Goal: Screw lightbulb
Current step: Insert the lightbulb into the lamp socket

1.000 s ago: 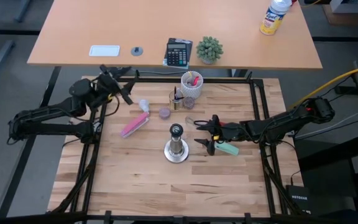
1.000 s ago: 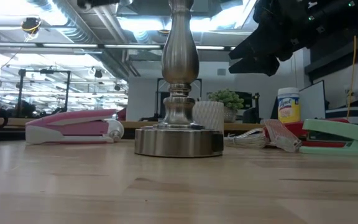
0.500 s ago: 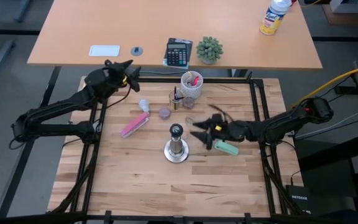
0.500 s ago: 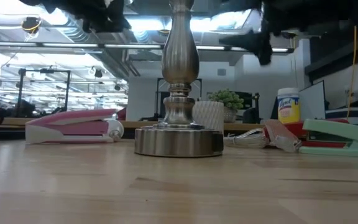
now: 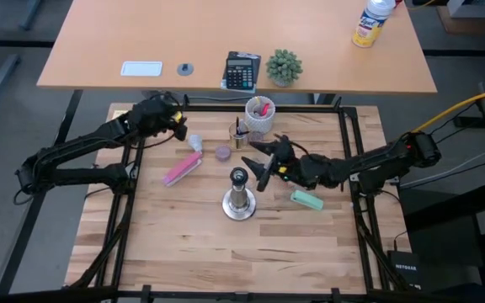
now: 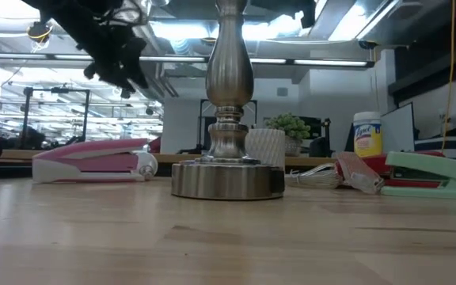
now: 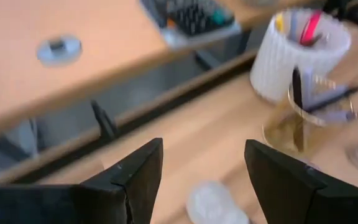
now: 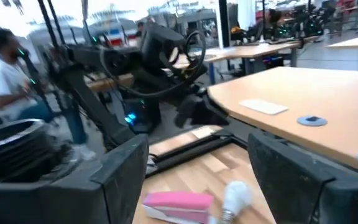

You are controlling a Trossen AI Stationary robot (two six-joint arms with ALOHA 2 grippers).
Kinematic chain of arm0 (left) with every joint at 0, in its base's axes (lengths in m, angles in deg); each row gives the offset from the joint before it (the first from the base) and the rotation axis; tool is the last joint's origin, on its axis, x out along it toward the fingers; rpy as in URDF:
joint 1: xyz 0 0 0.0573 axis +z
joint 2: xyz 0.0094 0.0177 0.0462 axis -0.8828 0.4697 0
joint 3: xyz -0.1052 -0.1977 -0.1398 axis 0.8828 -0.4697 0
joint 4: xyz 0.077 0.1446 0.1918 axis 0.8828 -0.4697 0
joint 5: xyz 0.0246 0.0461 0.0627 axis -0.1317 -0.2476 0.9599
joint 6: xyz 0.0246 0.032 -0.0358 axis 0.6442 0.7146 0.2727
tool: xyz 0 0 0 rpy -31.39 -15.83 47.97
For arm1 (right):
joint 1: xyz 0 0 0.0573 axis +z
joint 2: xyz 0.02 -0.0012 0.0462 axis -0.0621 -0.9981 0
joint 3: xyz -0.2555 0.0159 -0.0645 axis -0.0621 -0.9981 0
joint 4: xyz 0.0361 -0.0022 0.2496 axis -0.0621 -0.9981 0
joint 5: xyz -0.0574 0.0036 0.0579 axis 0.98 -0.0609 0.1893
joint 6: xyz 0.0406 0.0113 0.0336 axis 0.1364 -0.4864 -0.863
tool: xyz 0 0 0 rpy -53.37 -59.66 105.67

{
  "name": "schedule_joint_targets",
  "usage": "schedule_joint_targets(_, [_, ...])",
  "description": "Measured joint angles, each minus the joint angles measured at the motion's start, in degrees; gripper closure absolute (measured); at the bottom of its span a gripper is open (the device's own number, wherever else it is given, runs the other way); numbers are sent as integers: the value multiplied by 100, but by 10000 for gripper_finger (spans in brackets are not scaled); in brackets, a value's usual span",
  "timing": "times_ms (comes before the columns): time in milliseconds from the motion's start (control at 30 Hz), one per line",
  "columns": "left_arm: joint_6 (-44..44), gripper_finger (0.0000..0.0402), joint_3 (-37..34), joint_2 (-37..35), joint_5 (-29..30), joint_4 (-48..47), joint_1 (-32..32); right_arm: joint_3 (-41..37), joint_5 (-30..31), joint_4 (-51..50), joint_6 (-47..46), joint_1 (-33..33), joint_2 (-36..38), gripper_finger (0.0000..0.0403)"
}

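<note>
The lightbulb (image 5: 195, 141) is small, white and frosted. It lies on its side on the wooden table, by the far end of a pink stapler (image 5: 182, 168). My left gripper (image 5: 178, 126) is open and hangs just left of and beyond the lightbulb (image 7: 213, 202), tipped down toward it. The silver socket stand (image 5: 239, 195) is upright at mid-table. My right gripper (image 5: 258, 164) is open and level, just right of the stand's top. The lightbulb (image 8: 236, 196) shows between its fingers, farther off.
A purple cap (image 5: 223, 152), a gold pen holder (image 5: 239, 135) and a white cup (image 5: 259, 114) stand beyond the socket stand. A green stapler (image 5: 306, 199) lies under my right arm. The table's black frame (image 5: 226, 107) runs along the far edge.
My left gripper has swung toward the far edge, then tipped down and come down toward the lightbulb. My right gripper has risen higher from above the table by the green stapler, levelled out and moved left toward the stand's top. Both stayed open. No object has moved.
</note>
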Motion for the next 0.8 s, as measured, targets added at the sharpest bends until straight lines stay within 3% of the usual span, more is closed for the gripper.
schedule_joint_targets(233, [-1519,183,0,2,-684,-275,-2,134,0,-481,591,12,287,123])
schedule_joint_targets(400, [-2422,183,0,4,-1189,-283,-8,134,-49,-1749,649,9,928,123])
schedule_joint_targets(633, [-3423,183,-10,106,-1285,-300,-188,140,-97,-3484,657,9,1762,123])
schedule_joint_targets(800, [-3924,183,-11,642,-1285,-280,-375,141,-101,-4423,660,7,2102,123])
